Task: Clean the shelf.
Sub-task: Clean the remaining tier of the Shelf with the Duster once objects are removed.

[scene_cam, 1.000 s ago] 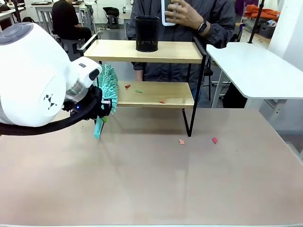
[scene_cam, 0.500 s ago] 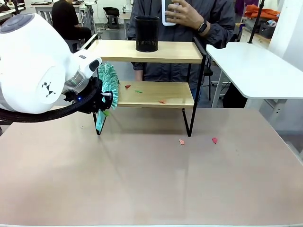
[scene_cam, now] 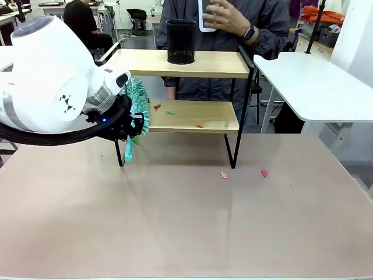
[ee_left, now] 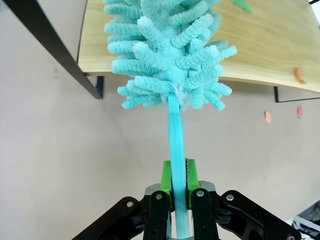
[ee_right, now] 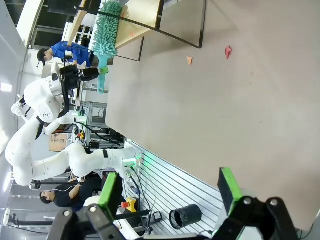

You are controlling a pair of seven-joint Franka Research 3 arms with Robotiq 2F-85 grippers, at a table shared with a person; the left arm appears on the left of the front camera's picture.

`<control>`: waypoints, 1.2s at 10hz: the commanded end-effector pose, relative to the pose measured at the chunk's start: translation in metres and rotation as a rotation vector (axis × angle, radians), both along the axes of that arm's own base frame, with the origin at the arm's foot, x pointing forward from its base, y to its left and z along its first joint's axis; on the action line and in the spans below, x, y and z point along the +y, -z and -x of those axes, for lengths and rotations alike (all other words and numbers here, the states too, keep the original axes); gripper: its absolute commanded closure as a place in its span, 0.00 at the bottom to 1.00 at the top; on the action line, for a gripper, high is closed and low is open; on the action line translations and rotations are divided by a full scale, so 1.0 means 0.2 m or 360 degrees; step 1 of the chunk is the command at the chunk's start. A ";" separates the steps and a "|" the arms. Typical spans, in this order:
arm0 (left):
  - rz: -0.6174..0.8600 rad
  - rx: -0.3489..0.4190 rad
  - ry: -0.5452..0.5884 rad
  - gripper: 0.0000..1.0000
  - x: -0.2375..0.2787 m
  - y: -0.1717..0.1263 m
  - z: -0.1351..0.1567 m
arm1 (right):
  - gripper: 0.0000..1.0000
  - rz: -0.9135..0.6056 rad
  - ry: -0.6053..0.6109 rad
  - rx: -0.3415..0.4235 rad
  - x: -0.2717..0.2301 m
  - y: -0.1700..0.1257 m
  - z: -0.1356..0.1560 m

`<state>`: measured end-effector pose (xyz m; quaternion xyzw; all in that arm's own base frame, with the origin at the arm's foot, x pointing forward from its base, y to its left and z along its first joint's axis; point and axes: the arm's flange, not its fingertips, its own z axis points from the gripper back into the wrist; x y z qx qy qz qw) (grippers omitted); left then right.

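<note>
Beige tabletop [scene_cam: 186,233] runs across the foreground, and toward its far side stands the shelf [scene_cam: 213,63], a black-framed rack with two pale wooden boards. A person stands behind it, one hand [scene_cam: 227,17] raised around a white object I cannot identify. On the top board sits a black mesh pot [scene_cam: 181,41]. The lower board [scene_cam: 218,116] carries three small scraps [scene_cam: 171,112], red and green, from left of centre to mid-board. Two more loose bits [scene_cam: 224,174] lie on the table near the shelf's right front leg.

The left gripper [ee_left: 178,172] is clamped tight on the flat handle of a teal microfibre duster [ee_left: 170,55], with a green pad pressed on either side. The fluffy head sits at the left end of the lower board; whether its fibres touch the wood I cannot tell. The right gripper [ee_right: 170,185] hangs with jaws wide apart and nothing between them, well away from the shelf.

The step in hand looks like a sweep of the lower board from left to right. To do it well, the head should be lowered until the fibres press on the wood. It should then be drawn steadily along so the scraps are pushed ahead, not flicked. It must pass under the top board without catching the frame, and it must reach the far edge too, since the scraps lie at different depths.
</note>
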<state>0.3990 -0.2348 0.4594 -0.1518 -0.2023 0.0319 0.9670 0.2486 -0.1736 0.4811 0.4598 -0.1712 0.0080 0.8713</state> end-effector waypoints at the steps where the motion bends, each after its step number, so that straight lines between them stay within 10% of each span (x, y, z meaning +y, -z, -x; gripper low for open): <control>1: 0.0076 0.0021 0.0094 1.00 0.00 -0.02 0.00 | 0.00 -0.0030 -0.0010 -0.0055 0.00 -0.01 -0.01; 12: 0.0293 0.0258 0.1119 1.00 0.04 -0.07 0.10 | 0.00 -0.0030 -0.0010 -0.0055 0.00 -0.01 -0.01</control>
